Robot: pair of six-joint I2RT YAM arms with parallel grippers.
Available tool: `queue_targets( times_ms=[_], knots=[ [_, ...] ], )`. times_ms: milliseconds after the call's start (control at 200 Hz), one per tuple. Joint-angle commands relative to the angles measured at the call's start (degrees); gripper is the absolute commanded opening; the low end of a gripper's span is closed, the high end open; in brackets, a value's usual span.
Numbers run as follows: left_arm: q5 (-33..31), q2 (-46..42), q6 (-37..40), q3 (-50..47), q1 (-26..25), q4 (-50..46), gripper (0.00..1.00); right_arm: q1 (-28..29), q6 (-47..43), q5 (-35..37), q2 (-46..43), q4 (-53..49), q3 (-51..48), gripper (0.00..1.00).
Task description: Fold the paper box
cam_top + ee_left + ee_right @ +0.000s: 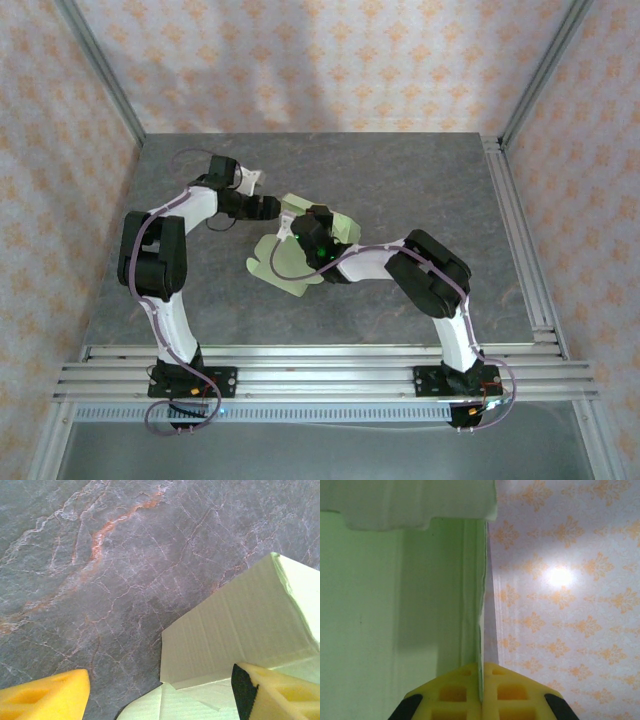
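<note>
Pale green paper box [278, 262], half folded, sits at the middle of the table [420, 180]. The right gripper [481, 672] pinches one thin panel edge, jaws pressed together on the card. The left gripper [272, 208], jaws spread, hovers beside a raised wall. It should probably push squarely along the crease, gently.

The paper box [370, 605] between the yellow right fingers [455, 695] is pale green, the wall [570, 630] beyond them cream with orange floral motifs, and the table [100, 605] under the yellow left fingers [45, 697] grey marble veined rust-orange.
</note>
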Motion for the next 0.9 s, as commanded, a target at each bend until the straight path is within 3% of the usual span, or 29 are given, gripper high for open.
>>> queue_targets(
  times_ms=[0, 546, 896],
  knots=[
    [2.21, -2.13, 3.15, -0.2, -0.72, -3.54, 0.77, -0.39, 1.95, -1.14, -0.52, -2.28, 1.52, 0.0],
    [6.51, -0.94, 6.72, 1.52, -0.74, -7.07, 0.77, -0.66, 3.32, -1.81, 0.21, -3.36, 2.51, 0.0],
    [3.12, 3.21, 4.3, 3.82, -1.94, -6.29, 0.76, -0.49, 7.93, -3.54, -1.15, -7.6, 4.24, 0.0]
  ],
)
